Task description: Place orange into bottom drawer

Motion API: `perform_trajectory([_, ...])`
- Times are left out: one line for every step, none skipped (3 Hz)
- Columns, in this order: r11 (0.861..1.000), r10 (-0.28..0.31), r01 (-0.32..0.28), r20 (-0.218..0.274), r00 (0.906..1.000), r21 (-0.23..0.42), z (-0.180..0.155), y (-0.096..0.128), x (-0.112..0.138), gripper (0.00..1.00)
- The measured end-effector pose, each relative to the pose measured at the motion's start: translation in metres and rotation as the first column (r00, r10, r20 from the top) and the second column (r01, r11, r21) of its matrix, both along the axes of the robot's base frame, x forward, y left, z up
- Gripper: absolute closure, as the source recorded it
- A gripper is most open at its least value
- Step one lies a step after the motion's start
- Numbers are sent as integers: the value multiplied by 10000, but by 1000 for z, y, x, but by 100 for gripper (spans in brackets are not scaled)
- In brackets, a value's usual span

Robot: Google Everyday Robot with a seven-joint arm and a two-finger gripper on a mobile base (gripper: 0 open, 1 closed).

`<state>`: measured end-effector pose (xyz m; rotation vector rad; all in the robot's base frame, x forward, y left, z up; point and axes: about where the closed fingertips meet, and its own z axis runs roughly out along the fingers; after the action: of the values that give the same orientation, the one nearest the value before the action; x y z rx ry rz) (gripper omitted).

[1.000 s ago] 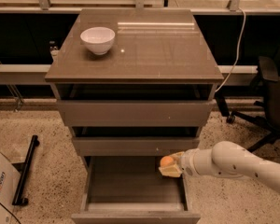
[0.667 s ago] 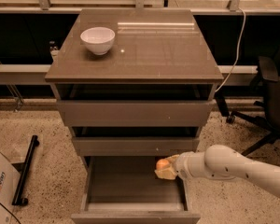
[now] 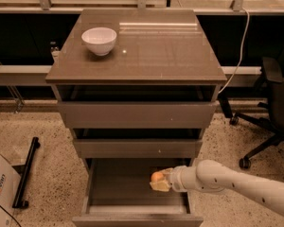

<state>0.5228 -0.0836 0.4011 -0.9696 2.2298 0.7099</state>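
Camera view: gripper (image 3: 161,182), reaching in from the right, grips the orange (image 3: 155,176) over the open bottom drawer (image 3: 118,186), with the tray floor directly below, right of centre.

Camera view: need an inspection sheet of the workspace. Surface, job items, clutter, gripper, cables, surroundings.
Surface: brown cabinet top, glossy.
Job's things: orange held over the right side of the open bottom drawer; not yet released.
Clutter: white bowl at the top's rear left.
Gripper: gripper shut on the orange, reaching in from the right.
Cables: white cable hanging right of the cabinet.
Surroundings: office chair right; cardboard box and black bar on the floor left.
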Motion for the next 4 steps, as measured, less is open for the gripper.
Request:
perform_trajectory([9999, 93, -93, 5, 10000, -45, -6, 4, 1, 100])
perform_trajectory([9998, 123, -131, 473, 9988, 162, -29, 18, 18, 100])
perform_trajectory([9986, -301, 274, 601, 9977, 455, -69, 28, 33, 100])
perform_trajectory([9964, -711, 692, 359, 9968, 495, -115, 34, 40, 100])
